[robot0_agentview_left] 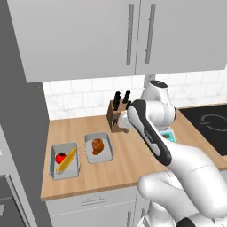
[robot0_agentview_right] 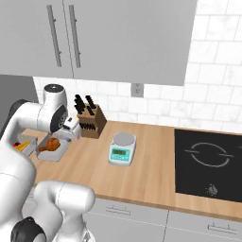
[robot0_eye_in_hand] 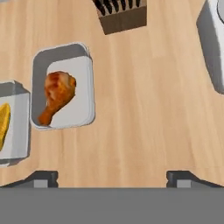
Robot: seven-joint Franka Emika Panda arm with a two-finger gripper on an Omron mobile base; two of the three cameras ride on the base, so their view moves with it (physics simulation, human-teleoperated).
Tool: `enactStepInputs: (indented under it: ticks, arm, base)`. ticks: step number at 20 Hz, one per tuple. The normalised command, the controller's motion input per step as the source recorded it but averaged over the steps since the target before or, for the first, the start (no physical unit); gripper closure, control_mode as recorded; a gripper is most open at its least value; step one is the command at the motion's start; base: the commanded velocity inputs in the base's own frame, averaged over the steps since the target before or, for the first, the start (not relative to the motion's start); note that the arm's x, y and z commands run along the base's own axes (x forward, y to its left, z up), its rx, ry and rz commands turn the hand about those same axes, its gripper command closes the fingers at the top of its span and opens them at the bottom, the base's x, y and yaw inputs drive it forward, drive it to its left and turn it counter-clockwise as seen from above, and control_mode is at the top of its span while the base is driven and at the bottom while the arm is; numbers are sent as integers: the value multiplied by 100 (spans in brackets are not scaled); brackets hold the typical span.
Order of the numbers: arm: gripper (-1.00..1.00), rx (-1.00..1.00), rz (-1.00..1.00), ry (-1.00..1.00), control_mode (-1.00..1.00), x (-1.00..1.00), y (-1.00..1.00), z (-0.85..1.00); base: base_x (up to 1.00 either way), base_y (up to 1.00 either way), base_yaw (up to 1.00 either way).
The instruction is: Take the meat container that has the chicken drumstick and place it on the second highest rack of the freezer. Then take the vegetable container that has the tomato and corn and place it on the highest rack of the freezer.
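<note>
Off to the upper left of your claw [robot0_eye_in_hand: 112, 178], whose fingers stand wide apart and empty, the meat container [robot0_eye_in_hand: 63, 85] with the chicken drumstick [robot0_eye_in_hand: 57, 95] sits on the table [robot0_eye_in_hand: 144, 109], its long axis running away from you.

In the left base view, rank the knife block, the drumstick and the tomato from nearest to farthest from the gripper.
From the gripper:
1. Knife block, right beside it, toward the wall.
2. Chicken drumstick, in the nearer tray, to the left.
3. Tomato, in the far-left tray.
</note>
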Motion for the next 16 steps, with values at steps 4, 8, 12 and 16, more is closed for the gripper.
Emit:
enactStepInputs:
  ticks: [4,8,12,16]
  arm:
    - [-100,8,-32,30,-100,18,74,-46]
    - [-100,9,-21,39,-100,34,5,-2]
    - [-100,2,-15,29,-100,34,0,-16]
    - [-100,0,-15,25,-100,39,1,-30]
  base:
    - [0,0,0]
    - [0,0,0]
    - [0,0,0]
    - [0,0,0]
